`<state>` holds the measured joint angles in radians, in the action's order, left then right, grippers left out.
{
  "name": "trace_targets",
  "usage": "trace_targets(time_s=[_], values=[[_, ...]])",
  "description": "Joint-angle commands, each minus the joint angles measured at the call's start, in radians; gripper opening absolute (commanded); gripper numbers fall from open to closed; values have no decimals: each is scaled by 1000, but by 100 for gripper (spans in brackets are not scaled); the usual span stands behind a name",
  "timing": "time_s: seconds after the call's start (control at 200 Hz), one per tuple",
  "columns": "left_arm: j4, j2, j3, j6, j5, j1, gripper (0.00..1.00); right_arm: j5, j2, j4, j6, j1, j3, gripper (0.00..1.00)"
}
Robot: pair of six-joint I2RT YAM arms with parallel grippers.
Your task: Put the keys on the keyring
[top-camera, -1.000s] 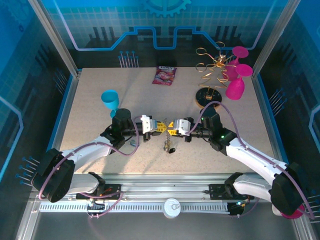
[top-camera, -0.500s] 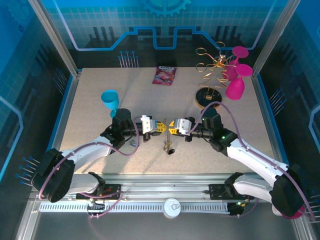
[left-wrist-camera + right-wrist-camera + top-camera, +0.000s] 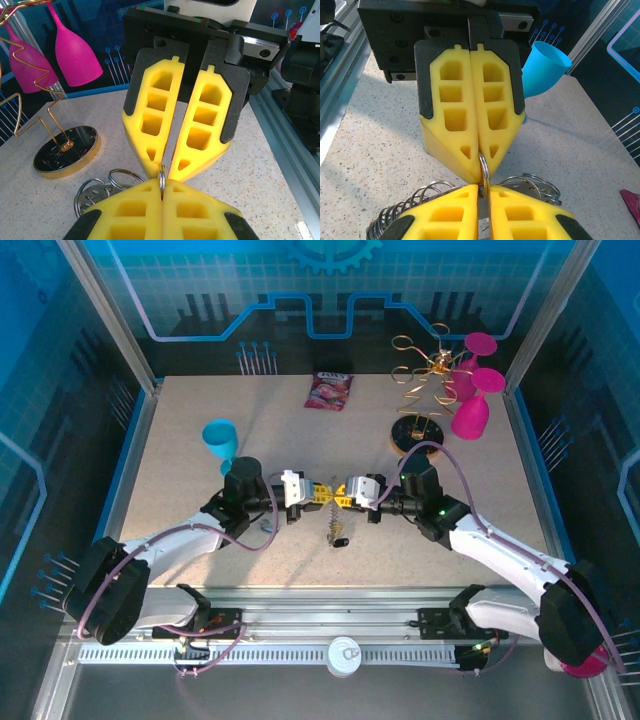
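Note:
A thin silver keyring [image 3: 162,178] stands edge-on between both grippers over the middle of the table. My left gripper [image 3: 325,495] is shut on it, its yellow pads [image 3: 135,205] pressed tight around the ring. Facing it tip to tip, my right gripper [image 3: 338,497] has its pads [image 3: 520,210] closed to a narrow slit filled by the same ring [image 3: 483,172]. A bunch of metal rings with a dark piece [image 3: 337,531] hangs below the fingertips. More rings and a perforated disc [image 3: 95,192] hang with them. Single keys cannot be made out.
A blue cup [image 3: 220,438] stands behind the left arm. At the back are a snack packet [image 3: 329,390], a gold wire rack [image 3: 422,375] on a round dark base [image 3: 415,435], and pink glasses [image 3: 470,415]. The arms' mounting rail runs along the near edge.
My right gripper has barely moved, and its fingers have narrowed onto the ring. The left arm has held still.

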<state>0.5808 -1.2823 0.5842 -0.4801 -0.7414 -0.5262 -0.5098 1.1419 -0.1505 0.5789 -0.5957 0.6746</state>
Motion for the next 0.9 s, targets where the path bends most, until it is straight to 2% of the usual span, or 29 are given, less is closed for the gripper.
trace_targets(time_s=[0.0,0.095,0.175,0.215,0.35,0.51,0.66,0.786,0.896], values=[[21,17,18,-16,-51,-1,0,-29,15,-75,-26,-14,29,11],[25,12,22,-12,-53,-1,0,-38,25,-86,-33,-13,34,0],[9,15,22,-19,-31,-1,0,-33,23,-68,-25,-14,40,0],[-9,20,22,-24,-10,0,5,-26,19,-40,-7,-16,46,0],[-162,49,50,-86,59,0,12,12,13,157,99,-28,106,0],[-382,68,113,-185,108,-1,12,71,39,415,240,-62,215,0],[-477,68,154,-224,125,-1,9,101,84,563,298,-103,329,0],[-486,72,165,-220,122,-3,1,94,98,573,278,-128,373,0],[-420,86,138,-190,103,-1,0,41,42,385,133,-83,289,1]])
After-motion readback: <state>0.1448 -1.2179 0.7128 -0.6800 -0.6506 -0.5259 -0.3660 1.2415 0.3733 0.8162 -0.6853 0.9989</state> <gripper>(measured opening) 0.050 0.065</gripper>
